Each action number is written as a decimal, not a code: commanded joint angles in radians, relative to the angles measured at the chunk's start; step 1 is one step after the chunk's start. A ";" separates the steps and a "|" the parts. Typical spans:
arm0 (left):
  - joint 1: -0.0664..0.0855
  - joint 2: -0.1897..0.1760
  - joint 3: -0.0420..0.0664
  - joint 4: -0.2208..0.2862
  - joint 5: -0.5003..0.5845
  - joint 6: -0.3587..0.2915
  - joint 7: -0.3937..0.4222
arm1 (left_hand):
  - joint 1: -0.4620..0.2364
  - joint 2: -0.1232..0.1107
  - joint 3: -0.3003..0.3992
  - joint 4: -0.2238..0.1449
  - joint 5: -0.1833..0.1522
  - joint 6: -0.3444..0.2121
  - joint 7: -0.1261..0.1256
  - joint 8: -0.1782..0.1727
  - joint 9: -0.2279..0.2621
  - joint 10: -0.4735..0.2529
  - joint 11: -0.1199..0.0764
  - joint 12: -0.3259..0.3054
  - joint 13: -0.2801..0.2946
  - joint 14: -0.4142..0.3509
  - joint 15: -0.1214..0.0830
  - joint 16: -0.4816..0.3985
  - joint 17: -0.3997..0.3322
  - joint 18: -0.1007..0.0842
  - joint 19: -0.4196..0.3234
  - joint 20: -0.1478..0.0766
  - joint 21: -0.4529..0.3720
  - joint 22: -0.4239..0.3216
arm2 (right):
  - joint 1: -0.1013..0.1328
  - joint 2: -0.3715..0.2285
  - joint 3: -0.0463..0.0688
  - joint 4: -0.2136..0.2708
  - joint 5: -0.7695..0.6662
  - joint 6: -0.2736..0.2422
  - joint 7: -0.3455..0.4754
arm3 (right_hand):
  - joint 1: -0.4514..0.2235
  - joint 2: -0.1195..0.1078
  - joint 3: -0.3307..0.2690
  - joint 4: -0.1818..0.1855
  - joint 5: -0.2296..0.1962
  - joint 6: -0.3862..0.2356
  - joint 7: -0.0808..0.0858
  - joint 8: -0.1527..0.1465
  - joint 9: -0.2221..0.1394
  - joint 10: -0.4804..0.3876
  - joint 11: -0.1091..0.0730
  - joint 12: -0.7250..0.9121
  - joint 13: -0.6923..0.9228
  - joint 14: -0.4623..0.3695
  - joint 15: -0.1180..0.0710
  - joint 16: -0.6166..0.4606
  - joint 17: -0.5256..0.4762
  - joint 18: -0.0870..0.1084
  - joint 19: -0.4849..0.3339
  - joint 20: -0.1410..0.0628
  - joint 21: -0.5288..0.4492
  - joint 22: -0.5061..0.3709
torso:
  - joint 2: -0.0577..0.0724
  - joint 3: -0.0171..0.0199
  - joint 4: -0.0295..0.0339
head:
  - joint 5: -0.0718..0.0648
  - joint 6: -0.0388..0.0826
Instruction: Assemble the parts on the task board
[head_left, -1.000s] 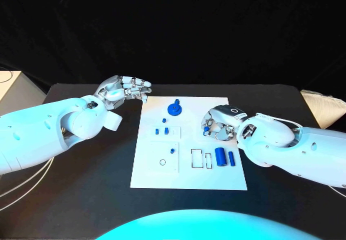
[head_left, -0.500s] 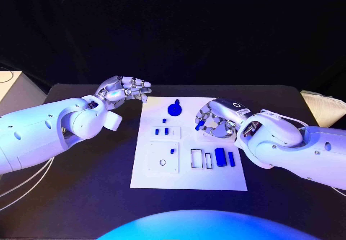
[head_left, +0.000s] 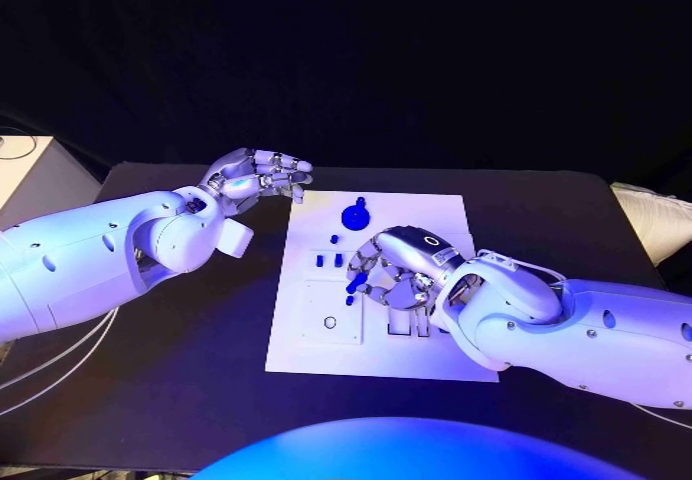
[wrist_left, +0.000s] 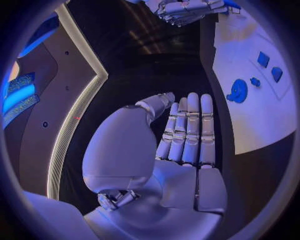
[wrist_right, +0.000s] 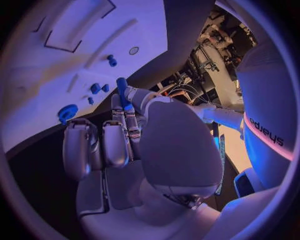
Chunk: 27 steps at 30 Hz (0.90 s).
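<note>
MOVED: right hand (head_left: 387, 272) shifted leftward across task board (head_left: 454, 212), now above its middle | HOLD: pinches small blue peg (head_left: 355, 285) at fingertips, presumably for insertion in a socket below | LEFT: left hand (head_left: 260, 175) curled, holding nothing, parked off board's far-left corner, clear of work.

A robotics lab: black-draped table (head_left: 173, 380), white task board (head_left: 433, 215), cabling (wrist_right: 187, 80) behind.

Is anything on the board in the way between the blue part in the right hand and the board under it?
Possibly a small blue peg. The right hand pinches a blue part over the white task board; the nearest small blue piece sits just in front of that part.
</note>
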 joint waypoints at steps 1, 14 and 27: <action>0.000 0.004 0.001 0.002 0.006 0.017 0.004 | 0.001 0.008 0.003 0.000 0.002 0.002 0.006 -0.005 -0.002 0.001 0.004 -0.007 -0.001 0.007 0.001 -0.006 0.001 0.004 0.001 0.003 -0.004 0.000 | -0.019 0.017 -0.001 -0.006 -0.037 0.007 0.043 | -0.001 0.012 0.029 -0.025 0.006 -0.005 0.003 0.004 0.052 0.065 -0.055 0.005 0.025 0.013 -0.004 0.001 -0.002 -0.005 0.032 -0.005 -0.001 0.103 | 0.000 -0.0002 0.0018 | 0.008 -0.004; 0.000 0.011 0.000 -0.001 0.007 0.021 0.003 | 0.001 0.008 0.003 0.000 0.002 0.002 0.006 -0.005 -0.002 0.001 0.004 -0.007 -0.001 0.007 0.001 -0.006 0.001 0.004 0.001 0.003 -0.004 0.000 | -0.051 0.064 -0.005 -0.046 -0.076 0.038 0.025 | -0.006 0.012 0.034 -0.031 0.010 -0.007 0.004 0.005 0.055 0.066 -0.054 0.003 0.027 0.012 -0.004 0.000 -0.005 -0.004 0.031 -0.005 -0.003 0.102 | 0.000 -0.0005 -0.0008 | 0.016 -0.009; -0.001 0.013 0.000 -0.001 0.007 0.021 0.003 | 0.001 0.008 0.003 0.000 0.002 0.002 0.006 -0.005 -0.002 0.001 0.004 -0.007 -0.001 0.007 0.001 -0.006 0.001 0.004 0.001 0.003 -0.004 0.000 | -0.067 0.097 -0.009 -0.073 -0.109 0.066 -0.003 | -0.009 0.012 0.035 -0.033 0.012 -0.008 0.004 0.006 0.056 0.066 -0.054 0.001 0.027 0.012 -0.004 0.000 -0.006 -0.004 0.031 -0.005 -0.004 0.102 | 0.001 0.0015 0.0000 | 0.021 -0.014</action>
